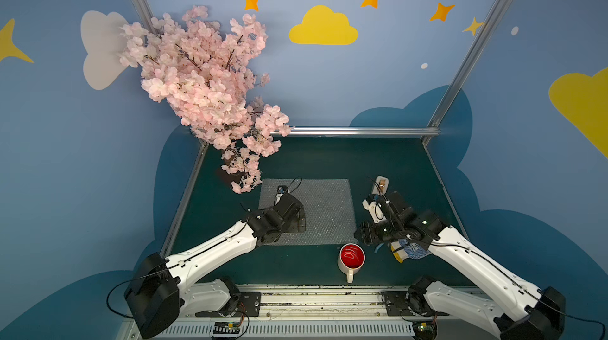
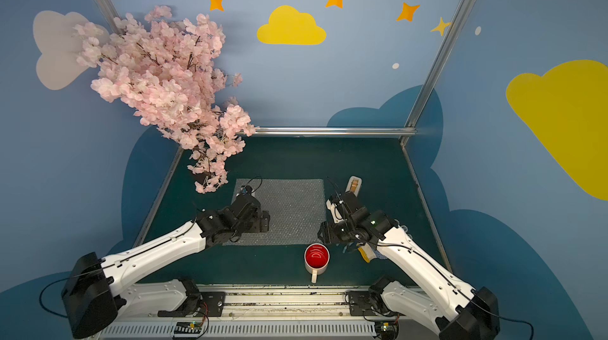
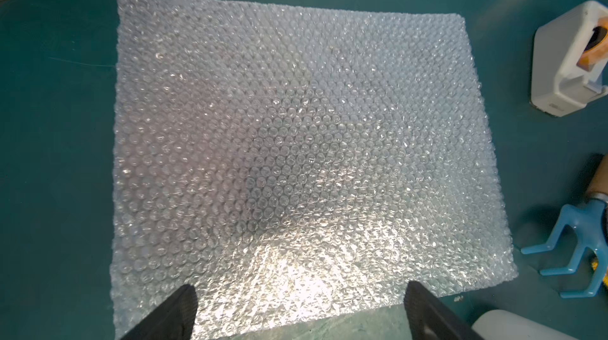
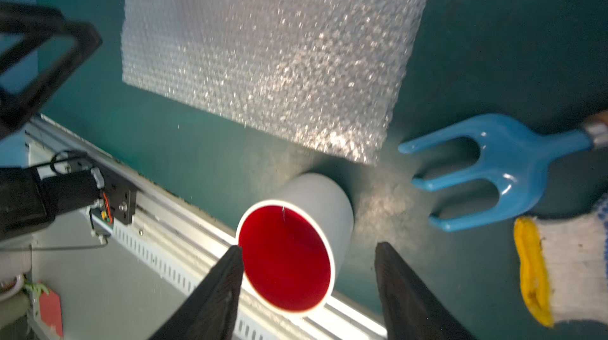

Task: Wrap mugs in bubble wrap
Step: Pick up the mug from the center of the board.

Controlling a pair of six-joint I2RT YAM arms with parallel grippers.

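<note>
The white mug (image 1: 351, 257) (image 2: 316, 257) with a red interior stands upright on the green mat, its handle toward the front edge. It sits just in front of the near right corner of the bubble wrap (image 1: 324, 210) (image 2: 292, 213), which lies flat. My right gripper (image 1: 362, 234) (image 4: 309, 249) hovers close above the mug (image 4: 296, 239), open. Both fingers stand apart from the wall. Over the sheet's left part my left gripper (image 1: 299, 223) (image 3: 301, 299) is open and empty above the bubble wrap (image 3: 296, 140).
A white tape dispenser (image 1: 381, 185) (image 3: 569, 58) stands right of the sheet. A blue hand fork (image 4: 493, 170) and a white and yellow glove (image 4: 559, 266) lie right of the mug, under my right arm. A pink blossom tree (image 1: 204, 91) fills the far left corner.
</note>
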